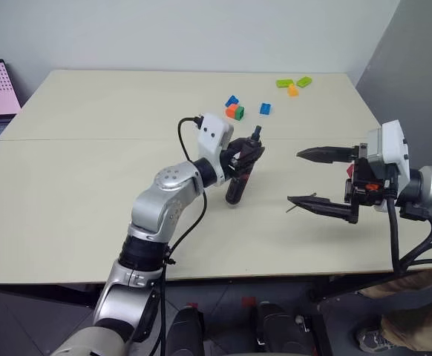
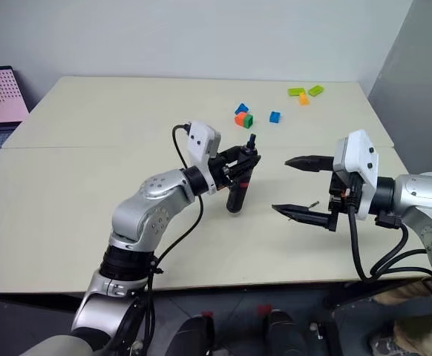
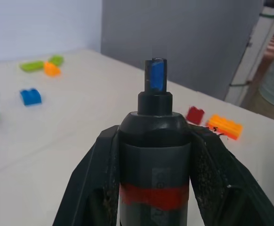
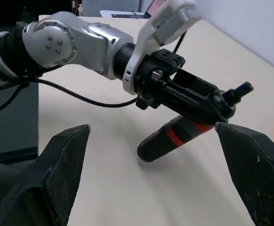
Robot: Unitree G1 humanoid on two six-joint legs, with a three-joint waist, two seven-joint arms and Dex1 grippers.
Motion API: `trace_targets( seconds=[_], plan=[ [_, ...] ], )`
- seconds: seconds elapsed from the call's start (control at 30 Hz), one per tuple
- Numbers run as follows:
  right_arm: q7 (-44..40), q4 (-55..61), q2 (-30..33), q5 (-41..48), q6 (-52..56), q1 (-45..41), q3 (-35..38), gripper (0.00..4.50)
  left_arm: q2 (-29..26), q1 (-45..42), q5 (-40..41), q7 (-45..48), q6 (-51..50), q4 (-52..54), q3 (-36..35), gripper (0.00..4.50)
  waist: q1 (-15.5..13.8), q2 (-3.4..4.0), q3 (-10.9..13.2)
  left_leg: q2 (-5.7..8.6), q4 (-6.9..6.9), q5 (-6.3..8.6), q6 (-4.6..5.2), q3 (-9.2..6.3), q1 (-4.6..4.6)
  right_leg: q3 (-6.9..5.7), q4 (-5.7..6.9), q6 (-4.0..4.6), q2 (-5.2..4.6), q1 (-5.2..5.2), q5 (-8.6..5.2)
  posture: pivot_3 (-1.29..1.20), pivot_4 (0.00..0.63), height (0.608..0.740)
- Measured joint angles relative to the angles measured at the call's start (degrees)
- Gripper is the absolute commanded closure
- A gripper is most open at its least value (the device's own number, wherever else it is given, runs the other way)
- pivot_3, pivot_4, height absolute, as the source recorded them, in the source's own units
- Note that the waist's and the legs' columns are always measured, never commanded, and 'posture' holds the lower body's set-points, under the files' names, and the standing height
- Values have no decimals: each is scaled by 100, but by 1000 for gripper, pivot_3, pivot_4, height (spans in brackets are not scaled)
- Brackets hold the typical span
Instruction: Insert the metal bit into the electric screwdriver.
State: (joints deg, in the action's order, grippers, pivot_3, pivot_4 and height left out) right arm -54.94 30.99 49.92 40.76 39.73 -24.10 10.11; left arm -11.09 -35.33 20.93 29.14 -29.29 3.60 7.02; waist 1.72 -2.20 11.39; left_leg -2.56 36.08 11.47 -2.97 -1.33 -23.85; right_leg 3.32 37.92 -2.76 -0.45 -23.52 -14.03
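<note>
Your left wrist view gives what the head views cannot: the narrow tip of the electric screwdriver (image 3: pixel 155 141) from the side, pointing up, with a red band around the body and both black fingers (image 3: pixel 92 183) pressed against its sides. It also picks up a red and an orange brick (image 3: pixel 225 126) lying beyond the tip.

From the head views, your left gripper (image 1: pixel 243 159) is clamped on the screwdriver's upper part, holding it tilted above the table (image 1: pixel 67 185), tip up and away from you, blunt end down near the surface. The left arm reaches forward across the middle of the table, forearm roughly level.

Your right gripper (image 1: pixel 321 178) hovers to the right of the tool, fingers spread wide and pointing toward it, nothing between them. The right wrist view looks straight at the screwdriver between those fingers.

The metal bit (image 1: pixel 300 202) seems to lie on the table just under the lower right finger, near the front right edge. The coloured bricks (image 1: pixel 234 110) sit well behind, and the surface between the grippers is bare.
</note>
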Motion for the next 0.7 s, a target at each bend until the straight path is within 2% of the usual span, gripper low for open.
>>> trace_targets(
  seconds=[0.3, 0.53, 0.7],
  plan=[
    [31, 15, -28, 153, 73, -13, -23, 0, -120, 777, -176, -145, 103, 657, -37, 2837, 8, 1, -1, -2, -1, 1, 1, 1, 8, 4, 1, -1, 3, 2, 0, 0, 150, 740],
    [-159, -40, 131, 130, 69, -79, -189, 0, -743, 1381, 157, 27, -219, 1559, -317, 2839, 28, 6, -4, -8, -2, 1, 1, 6, 26, 12, 4, 15, 9, 10, -8, 0, 150, 740],
    [-438, -369, 357, -139, -82, -184, -419, 0, -860, 1640, 350, -26, -493, 1908, -515, 2840, 23, 5, -5, -6, -1, 1, 1, 14, 48, 23, 1, 32, 8, 28, -18, 0, 150, 740]
  ],
)
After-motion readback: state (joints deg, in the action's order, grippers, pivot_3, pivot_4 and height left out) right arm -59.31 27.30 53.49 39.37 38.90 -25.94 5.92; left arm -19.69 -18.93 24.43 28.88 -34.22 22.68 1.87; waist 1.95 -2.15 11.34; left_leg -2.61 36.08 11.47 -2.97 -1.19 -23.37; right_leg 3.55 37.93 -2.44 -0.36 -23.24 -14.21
